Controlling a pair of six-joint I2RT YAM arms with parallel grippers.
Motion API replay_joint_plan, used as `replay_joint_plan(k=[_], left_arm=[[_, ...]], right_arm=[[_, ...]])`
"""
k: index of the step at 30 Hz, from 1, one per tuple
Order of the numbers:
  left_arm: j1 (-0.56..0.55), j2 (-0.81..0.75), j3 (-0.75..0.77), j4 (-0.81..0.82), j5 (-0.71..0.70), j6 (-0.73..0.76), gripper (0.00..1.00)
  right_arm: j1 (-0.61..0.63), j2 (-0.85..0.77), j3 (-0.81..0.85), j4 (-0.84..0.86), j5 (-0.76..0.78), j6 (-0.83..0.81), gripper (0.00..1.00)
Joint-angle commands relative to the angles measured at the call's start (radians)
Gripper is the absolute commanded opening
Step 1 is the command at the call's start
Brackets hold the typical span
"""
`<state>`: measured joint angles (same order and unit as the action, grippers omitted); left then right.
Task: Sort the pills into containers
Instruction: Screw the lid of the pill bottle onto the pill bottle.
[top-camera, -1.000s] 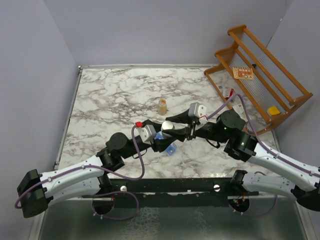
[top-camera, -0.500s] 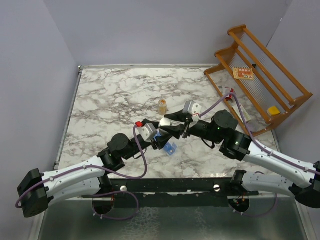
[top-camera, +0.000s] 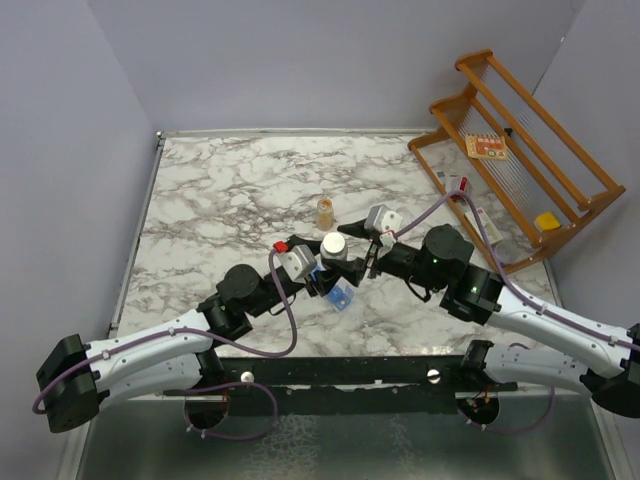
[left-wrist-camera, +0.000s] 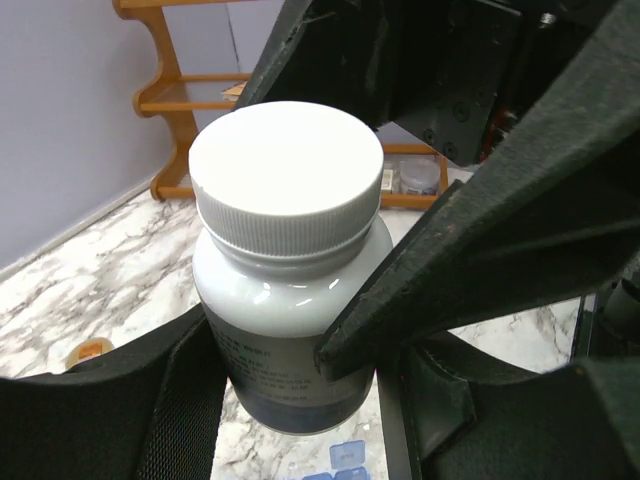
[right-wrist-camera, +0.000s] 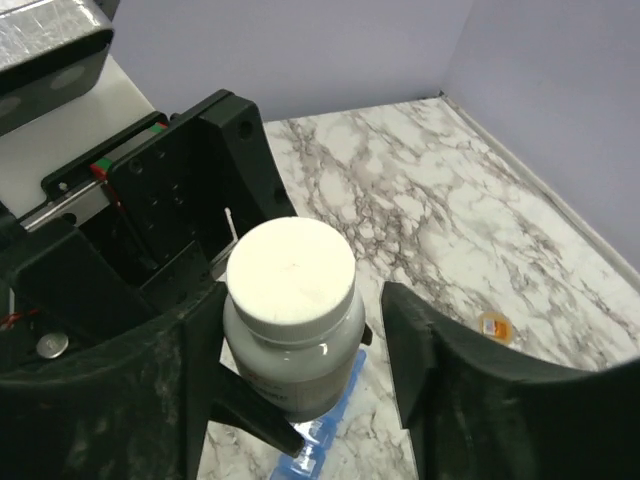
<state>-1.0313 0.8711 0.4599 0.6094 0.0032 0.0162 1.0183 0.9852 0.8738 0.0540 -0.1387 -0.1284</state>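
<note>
— How far along?
— Barely begun, by the look. No pill to be seen outside the bottle (left-wrist-camera: 287, 300), and the cap (right-wrist-camera: 290, 277) on it yet, so nothing poured. Left to do: off with the cap, then pills shared into the containers (top-camera: 341, 295).
— Containers where?
— Flat on the table (top-camera: 220, 190), just below the centre of the top view, right under the bottle. Mostly hidden, so cannot tell lids open from shut.
— Left tool (left-wrist-camera: 265, 360)?
— Clamped on the bottle's body, holding it upright over the containers.
— Right tool (right-wrist-camera: 300, 320)?
— Spread wide about the cap. One finger (right-wrist-camera: 450, 380) plainly clear of it at the right of the wrist view, the other close by at the left, touching or not hard to say. Gripping nothing, as far as shown
</note>
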Motion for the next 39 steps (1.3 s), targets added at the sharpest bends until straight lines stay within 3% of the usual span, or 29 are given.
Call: replay_joint_plan(k=[1, 12, 22, 29, 34, 39], left_arm=[[-0.006, 0.004, 0.072, 0.154, 0.054, -0.005, 0.0], [-0.006, 0.02, 0.066, 0.133, 0.077, -0.02, 0.0], [-0.006, 0.001, 0.069, 0.069, 0.147, -0.016, 0.0], [-0.006, -0.055, 0.04, 0.008, 0.408, -0.002, 0.0], [-0.006, -0.081, 0.033, -0.017, 0.622, -0.025, 0.0], [-0.006, -0.082, 0.041, -0.017, 0.74, -0.055, 0.0]], right_arm=[[-0.001, -0.034, -0.047, -0.092, 0.051, -0.019, 0.71], [-0.003, -0.062, 0.016, -0.098, 0.003, -0.005, 0.75], [-0.002, -0.217, 0.09, -0.207, -0.087, 0.009, 0.8], [-0.002, -0.292, 0.099, -0.269, -0.192, 0.0, 0.79], [-0.001, -0.274, 0.11, -0.305, -0.306, -0.003, 0.68], [-0.002, -0.262, 0.11, -0.319, -0.385, -0.006, 0.68]])
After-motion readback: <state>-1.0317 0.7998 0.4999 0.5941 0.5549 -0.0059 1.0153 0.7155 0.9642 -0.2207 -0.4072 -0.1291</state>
